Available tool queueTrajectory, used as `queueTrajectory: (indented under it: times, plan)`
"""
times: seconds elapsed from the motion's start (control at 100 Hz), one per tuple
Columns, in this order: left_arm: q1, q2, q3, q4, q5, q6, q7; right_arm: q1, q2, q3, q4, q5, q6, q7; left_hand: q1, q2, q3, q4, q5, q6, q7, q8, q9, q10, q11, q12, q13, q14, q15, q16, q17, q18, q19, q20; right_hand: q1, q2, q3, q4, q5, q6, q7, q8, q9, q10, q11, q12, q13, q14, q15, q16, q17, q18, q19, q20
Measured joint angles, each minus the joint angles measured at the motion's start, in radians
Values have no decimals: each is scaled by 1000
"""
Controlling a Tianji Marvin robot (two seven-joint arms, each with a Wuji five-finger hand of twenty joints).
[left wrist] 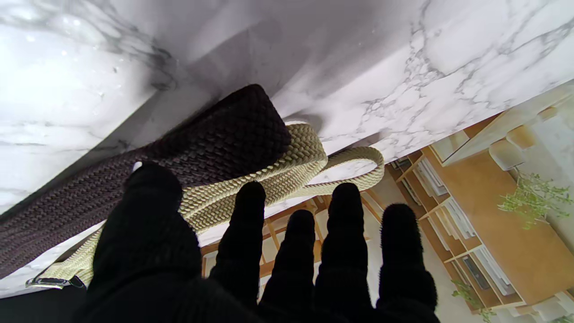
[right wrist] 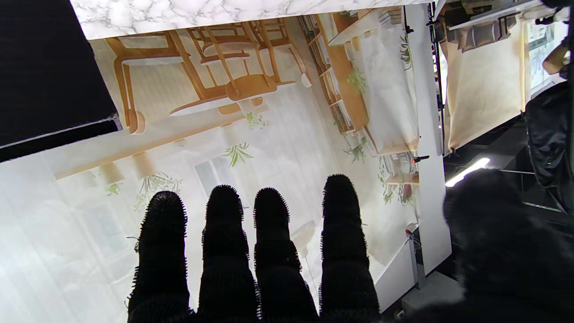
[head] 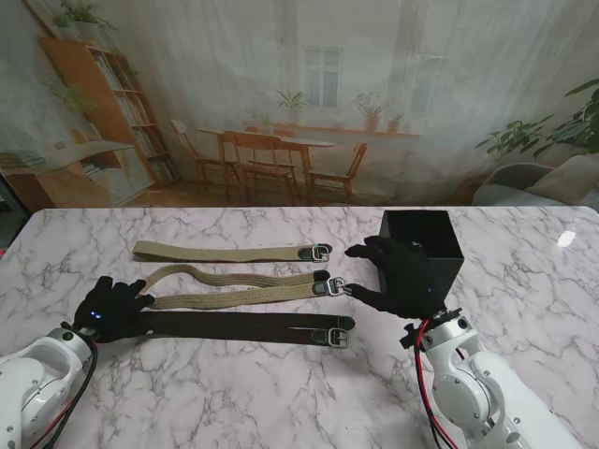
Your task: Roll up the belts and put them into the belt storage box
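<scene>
Woven webbing makes up the belts lying side by side across the marble table [head: 215, 393], their buckles all pointing to the right. The dark belt [head: 243, 325] lies nearest to me, stretched flat. Just beyond it is a looped khaki belt [head: 225, 276], and the far khaki belt [head: 225, 252] sits apart from these.

The black box [head: 423, 245] stands upright and open-topped at the right, beyond the buckle ends.

The left hand [head: 110, 311] rests at the left end of the dark belt. In its wrist view the thumb [left wrist: 150, 215] lies against the dark webbing while the other fingers are spread and straight; I cannot tell whether it grips the belt.

The right hand [head: 401, 274] hovers in front of the box, close to the buckles [head: 335, 284], fingers [right wrist: 224, 242] extended and apart, holding nothing.
</scene>
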Motion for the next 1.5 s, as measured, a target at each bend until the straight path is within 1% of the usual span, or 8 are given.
queueTrajectory:
  times: [0.3, 0.44, 0.65, 0.85, 0.99, 1.07, 1.26, 1.5]
  plan:
    - [60, 4, -17, -51, 73, 2, 0, 0, -1, 1, 2, 1, 1, -6, 56, -52, 35, 0, 29, 0, 143, 118, -49, 4, 1, -11, -13, -12, 0, 0, 3, -3, 0, 10, 0, 0, 0, 0, 0, 0, 1, 0, 0, 0, 0, 0, 0, 0, 0, 0, 0, 0, 0, 0]
    - [72, 6, -16, -56, 84, 19, -1, 0, -1, 1, 2, 1, 1, -8, 112, -98, 79, -2, -25, -4, 304, 348, -96, 10, 4, -12, -54, -17, 0, 0, 4, -15, 4, 10, 0, 0, 0, 0, 1, 0, 1, 0, 0, 0, 0, 0, 0, 0, 0, 0, 0, 0, 0, 0]
    - [73, 8, -5, -56, 94, 28, -7, 0, -1, 2, 3, 1, 1, -12, 178, -121, 107, -2, -85, -46, 508, 511, -98, 11, 51, 6, -72, -24, 0, 0, 5, -31, 16, 10, 0, 0, 0, 0, 13, 0, 17, 0, 0, 0, 0, 0, 0, 0, 0, 0, 0, 0, 3, 0]
    - [68, 10, 17, -49, 94, 45, -30, 0, -1, 2, 3, 1, 2, -12, 205, -121, 106, -2, -76, -97, 548, 508, -96, 11, 60, 19, -102, -26, 0, 0, 5, -52, 37, 11, 0, 0, 0, 0, 13, 0, 18, 0, 0, 0, 0, 0, 0, 0, 0, 0, 0, 0, 3, 0]
    - [64, 11, 28, -43, 106, 59, -44, -1, -1, 2, 3, 2, 3, -12, 234, -121, 104, -4, 67, -100, 469, 288, -45, 0, 82, 31, -113, -25, -1, -24, 4, -55, 41, 12, 0, 0, 0, 0, 13, 0, 18, 0, 0, 0, 0, 0, 0, 0, 0, 0, 0, 0, 3, 0]
    - [63, 12, 31, -41, 121, 64, -46, -1, -1, 2, 3, 2, 3, -12, 235, -121, 104, -4, 117, -100, 441, 212, -20, -1, 82, 31, -113, -25, -1, -28, 4, -63, 41, 12, 0, 0, 0, 0, 13, 0, 18, 0, 0, 0, 0, 0, 0, 0, 0, 0, 0, 0, 3, 0]
    - [82, 12, 7, -50, 137, 54, 0, -1, -1, 3, 2, 2, 4, -12, 245, -85, 88, -9, 130, -97, 437, 184, 17, -18, 86, 33, -113, -25, -1, -36, 4, -64, 42, 12, 0, 0, 0, 0, 22, 0, 20, 0, 0, 0, 0, 0, 0, 0, 0, 0, 0, 0, 4, 0]
    - [142, 12, -57, -145, 174, -24, 80, -12, -1, 14, -9, -1, 0, -6, 258, -61, 74, -10, 129, -71, 433, 215, 41, -37, 96, 42, -113, -25, -1, -36, 4, -64, 55, 23, 1, 11, -13, 0, 47, 0, 22, 0, 68, -12, 8, 1, 33, -1, 2, 5, 7, 0, 10, 0]
